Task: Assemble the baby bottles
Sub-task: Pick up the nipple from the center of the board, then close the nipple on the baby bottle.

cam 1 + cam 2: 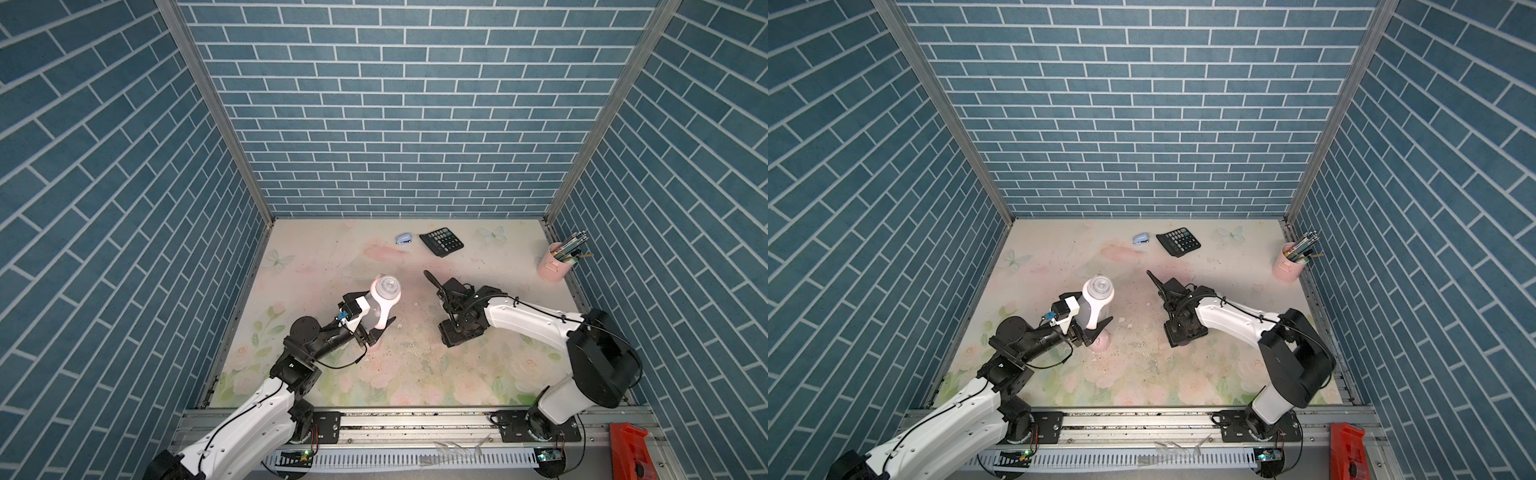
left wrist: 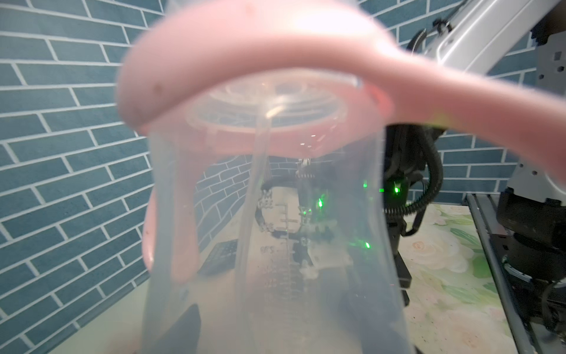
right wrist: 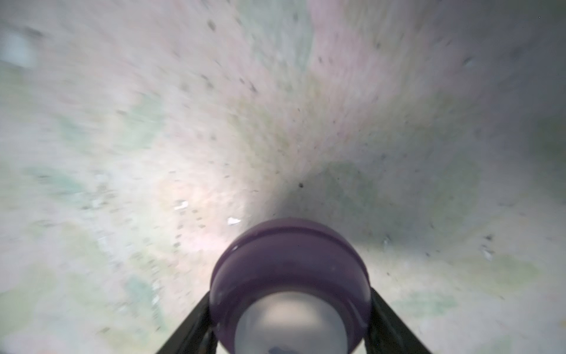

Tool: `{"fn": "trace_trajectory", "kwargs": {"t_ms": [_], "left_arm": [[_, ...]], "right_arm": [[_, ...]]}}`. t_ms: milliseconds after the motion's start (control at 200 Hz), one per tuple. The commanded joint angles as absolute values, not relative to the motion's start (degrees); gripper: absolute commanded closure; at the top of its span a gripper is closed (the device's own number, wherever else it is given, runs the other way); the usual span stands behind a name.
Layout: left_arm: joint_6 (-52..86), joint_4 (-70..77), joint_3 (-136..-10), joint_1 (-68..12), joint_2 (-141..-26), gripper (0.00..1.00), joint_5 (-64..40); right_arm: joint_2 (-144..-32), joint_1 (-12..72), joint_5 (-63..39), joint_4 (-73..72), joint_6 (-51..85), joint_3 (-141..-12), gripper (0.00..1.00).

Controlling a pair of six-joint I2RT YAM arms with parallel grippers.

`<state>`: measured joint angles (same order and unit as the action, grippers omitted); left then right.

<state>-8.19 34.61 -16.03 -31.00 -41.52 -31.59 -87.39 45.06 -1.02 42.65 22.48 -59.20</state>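
Purple collar (image 3: 288, 254) sits pinched inside the right gripper (image 3: 291, 298), while the left gripper (image 1: 370, 309) clamps the clear bottle body (image 2: 337, 230).

The bottle body (image 2: 337, 245) is clear, smooth plastic, its pink ring (image 2: 245, 39) matt, the purple collar (image 3: 288, 260) glossy, seemingly plastic though blurred.

place: robot lab booth | cues: brick-print walls (image 1: 395, 124), mounting rail (image 1: 415, 424)
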Motion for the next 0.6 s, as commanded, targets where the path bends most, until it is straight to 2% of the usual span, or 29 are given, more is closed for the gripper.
{"fn": "trace_trajectory", "kwargs": {"t_ms": [0, 335, 460, 535, 590], "left_arm": [[-7.23, 34.37, -19.34, -31.03, -42.64, 0.46, -37.71], [-5.55, 28.51, -24.58, -31.06, -45.49, 0.46, -49.55], [-4.60, 27.06, -26.17, -31.06, -46.15, 0.46, -54.00], [-4.38, 25.62, -27.24, -31.03, -46.96, 0.46, -56.05], [-4.61, 23.60, -28.46, -31.07, -47.65, 0.46, -57.24]], "right_arm": [[-80.77, 44.19, -4.57, 48.56, 18.16, -66.87, 0.61], [-73.85, 41.14, -26.42, 63.69, 8.52, -91.36, 0.67], [-73.63, 40.96, -35.43, 67.28, 5.88, -100.60, 0.73], [-74.94, 40.97, -37.70, 69.57, 5.05, -105.73, 0.80], [-76.72, 41.01, -38.21, 71.48, 4.42, -108.68, 0.80]]}}
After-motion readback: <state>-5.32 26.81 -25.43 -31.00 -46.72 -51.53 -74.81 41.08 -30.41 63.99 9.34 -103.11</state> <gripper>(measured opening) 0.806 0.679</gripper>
